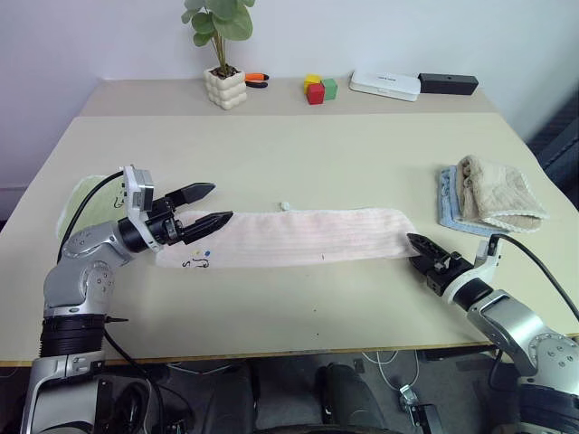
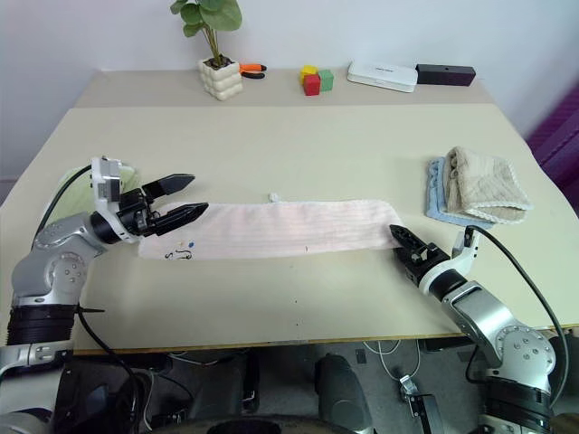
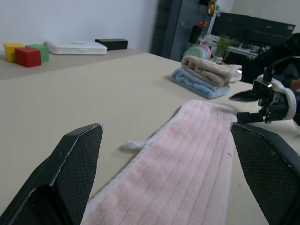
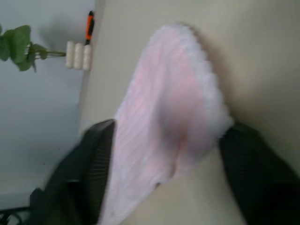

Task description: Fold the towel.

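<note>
Beige table (image 1: 298, 154) bears the towel (image 1: 298, 237) flat; left hand (image 1: 206, 205) gapes; right hand (image 1: 422, 252) straddles its end.

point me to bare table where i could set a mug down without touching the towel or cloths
The widest free patch is the table stretch between the pink towel and the potted plant and blocks at the back. A narrower bare strip runs between the towel and the near edge. It is crowded at the right by the folded cloths, and at both towel ends.
</note>
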Robot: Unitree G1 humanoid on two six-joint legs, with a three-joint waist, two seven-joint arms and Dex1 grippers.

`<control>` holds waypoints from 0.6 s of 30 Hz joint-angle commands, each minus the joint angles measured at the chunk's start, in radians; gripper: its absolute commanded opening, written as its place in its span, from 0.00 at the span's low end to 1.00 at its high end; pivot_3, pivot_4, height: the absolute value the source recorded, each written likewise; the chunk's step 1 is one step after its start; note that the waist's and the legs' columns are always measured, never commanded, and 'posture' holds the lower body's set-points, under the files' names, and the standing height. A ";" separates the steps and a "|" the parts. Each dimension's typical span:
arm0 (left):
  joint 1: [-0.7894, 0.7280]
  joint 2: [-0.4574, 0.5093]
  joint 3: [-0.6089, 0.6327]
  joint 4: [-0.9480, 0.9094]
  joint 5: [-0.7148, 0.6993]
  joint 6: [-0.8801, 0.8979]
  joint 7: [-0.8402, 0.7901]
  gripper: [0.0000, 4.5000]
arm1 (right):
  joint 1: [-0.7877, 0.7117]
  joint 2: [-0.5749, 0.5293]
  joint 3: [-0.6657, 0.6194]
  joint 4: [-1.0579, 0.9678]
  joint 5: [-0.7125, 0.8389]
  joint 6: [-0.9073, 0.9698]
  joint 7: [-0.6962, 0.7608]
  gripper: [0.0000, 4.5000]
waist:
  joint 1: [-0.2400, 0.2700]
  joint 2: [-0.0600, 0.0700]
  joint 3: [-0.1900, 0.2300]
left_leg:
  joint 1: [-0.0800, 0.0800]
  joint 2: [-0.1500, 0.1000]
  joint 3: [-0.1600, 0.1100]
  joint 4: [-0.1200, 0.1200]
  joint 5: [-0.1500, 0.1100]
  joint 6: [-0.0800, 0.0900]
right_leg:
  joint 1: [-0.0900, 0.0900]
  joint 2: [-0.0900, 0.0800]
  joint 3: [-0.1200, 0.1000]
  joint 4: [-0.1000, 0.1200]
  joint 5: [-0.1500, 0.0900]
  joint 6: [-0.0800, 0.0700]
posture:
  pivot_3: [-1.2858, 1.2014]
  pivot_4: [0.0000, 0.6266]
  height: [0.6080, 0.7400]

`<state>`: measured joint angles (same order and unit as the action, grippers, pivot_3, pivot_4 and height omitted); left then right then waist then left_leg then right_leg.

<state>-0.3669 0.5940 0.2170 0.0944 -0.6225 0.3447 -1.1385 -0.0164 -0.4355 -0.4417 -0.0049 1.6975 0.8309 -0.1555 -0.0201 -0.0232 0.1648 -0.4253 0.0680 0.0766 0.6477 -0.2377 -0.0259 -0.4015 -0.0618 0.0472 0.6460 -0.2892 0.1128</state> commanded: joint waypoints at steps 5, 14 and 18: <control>-0.003 0.003 0.017 -0.037 -0.017 -0.004 0.014 1.00 | -0.031 0.029 0.001 0.002 -0.060 -0.009 -0.017 0.01 | 0.000 -0.008 -0.005 | 0.000 0.001 0.000 0.000 0.000 0.000 | 0.000 0.000 0.000 0.000 0.000 0.000 | 0.52 0.24 0.96; -0.056 0.093 0.053 0.100 -0.023 -0.011 -0.083 1.00 | -0.062 -0.143 0.081 -0.115 -0.367 -0.012 0.217 0.01 | 0.005 -0.007 -0.004 | -0.001 -0.001 0.001 0.000 0.000 0.000 | -0.001 -0.002 0.000 -0.001 0.000 -0.001 | 0.52 0.24 0.96; 0.006 0.146 0.052 0.081 -0.029 0.017 -0.168 1.00 | -0.163 -0.231 0.143 -0.207 -0.429 0.023 0.353 0.01 | -0.002 -0.004 -0.002 | -0.002 -0.001 0.002 0.000 0.000 0.000 | -0.003 -0.002 0.000 -0.001 0.000 -0.001 | 0.52 0.24 0.96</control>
<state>-0.3723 0.7185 0.2515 0.2014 -0.6307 0.3537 -1.2698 -0.1317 -0.6411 -0.3043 -0.1234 1.2756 0.8468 0.1378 -0.0219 -0.0269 0.1625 -0.4275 0.0677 0.0795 0.6471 -0.2378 -0.0257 -0.4066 -0.0635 0.0493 0.6460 -0.2892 0.1121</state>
